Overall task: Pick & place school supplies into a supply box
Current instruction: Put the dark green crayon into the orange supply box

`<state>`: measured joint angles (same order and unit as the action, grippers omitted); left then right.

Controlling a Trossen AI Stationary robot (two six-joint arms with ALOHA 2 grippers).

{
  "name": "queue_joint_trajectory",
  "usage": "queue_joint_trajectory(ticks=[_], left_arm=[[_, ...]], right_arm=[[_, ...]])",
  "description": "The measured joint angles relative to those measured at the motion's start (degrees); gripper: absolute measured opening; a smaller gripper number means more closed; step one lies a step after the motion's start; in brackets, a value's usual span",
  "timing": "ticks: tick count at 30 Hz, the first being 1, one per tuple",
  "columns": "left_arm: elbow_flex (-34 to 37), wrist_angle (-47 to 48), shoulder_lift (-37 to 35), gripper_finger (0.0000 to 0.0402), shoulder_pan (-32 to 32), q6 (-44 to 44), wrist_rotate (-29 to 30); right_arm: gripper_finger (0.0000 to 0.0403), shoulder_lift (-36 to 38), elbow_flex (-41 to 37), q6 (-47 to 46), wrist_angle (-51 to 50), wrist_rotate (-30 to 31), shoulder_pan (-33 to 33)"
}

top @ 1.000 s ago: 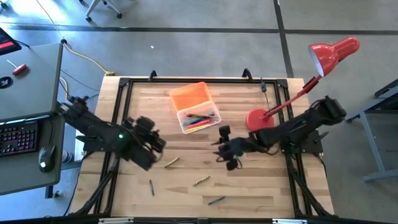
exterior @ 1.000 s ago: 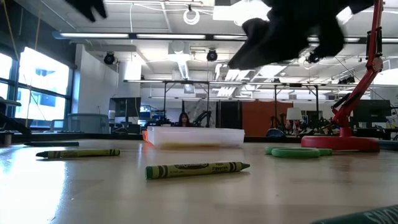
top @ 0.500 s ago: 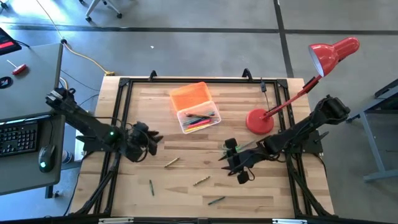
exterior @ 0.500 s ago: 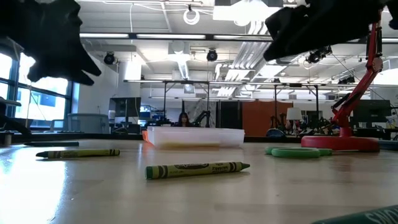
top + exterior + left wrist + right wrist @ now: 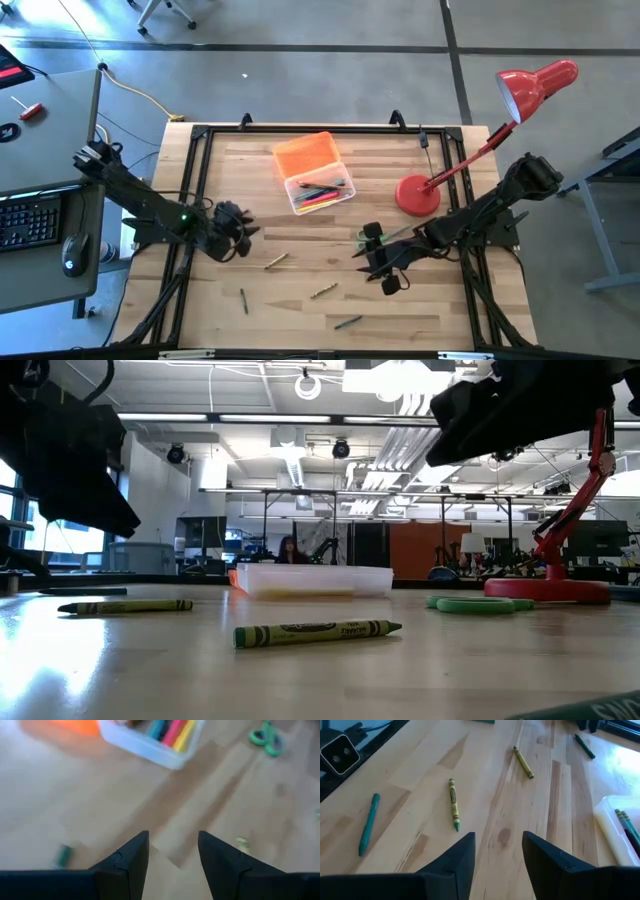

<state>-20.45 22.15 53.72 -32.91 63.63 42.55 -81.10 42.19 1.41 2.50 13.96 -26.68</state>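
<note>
Your left gripper (image 5: 243,227) hangs over the left side of the wooden table (image 5: 400,300), its two dark fingers (image 5: 131,862) parted with bare wood showing between them and nothing held. Your right gripper (image 5: 368,262) hangs over the table's right-centre, fingers (image 5: 457,862) likewise spread and empty, just beside the green-handled scissors (image 5: 366,235) that lie flat near the round base of the red desk lamp (image 5: 418,193). The supply box (image 5: 320,195) sits open toward the far middle of the table, its orange lid (image 5: 306,157) laid back beside it and several coloured pens (image 5: 172,730) already inside. Four loose pieces lie on the near half of the table: a yellow-green crayon (image 5: 276,260), a second crayon (image 5: 322,291), a dark green pencil (image 5: 243,300) toward the left, and a green pen (image 5: 347,322) close to the near edge. All four are apart from both of your grippers.
</note>
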Motion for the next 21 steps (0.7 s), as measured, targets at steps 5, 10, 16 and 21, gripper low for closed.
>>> queue_joint_trajectory(ticks=[5,10,16,21], left_arm=[[-0.1,5.3,0.8,0.0202,0.9,-0.4,2.5],[-0.1,9.3,2.2,0.0202,3.5,-0.9,-3.4],[0.0,13.7,3.2,0.0202,7.6,1.7,-4.5],[0.0,15.7,3.8,0.0202,12.2,1.9,-7.1]], right_arm=[[0.0142,0.0,0.0,0.0,0.4,0.0,0.0],[0.0142,0.0,0.0,0.0,1.2,0.5,0.0],[0.0142,0.0,0.0,0.1,2.4,0.5,0.0],[0.0142,0.0,0.0,0.1,2.5,0.5,0.0]])
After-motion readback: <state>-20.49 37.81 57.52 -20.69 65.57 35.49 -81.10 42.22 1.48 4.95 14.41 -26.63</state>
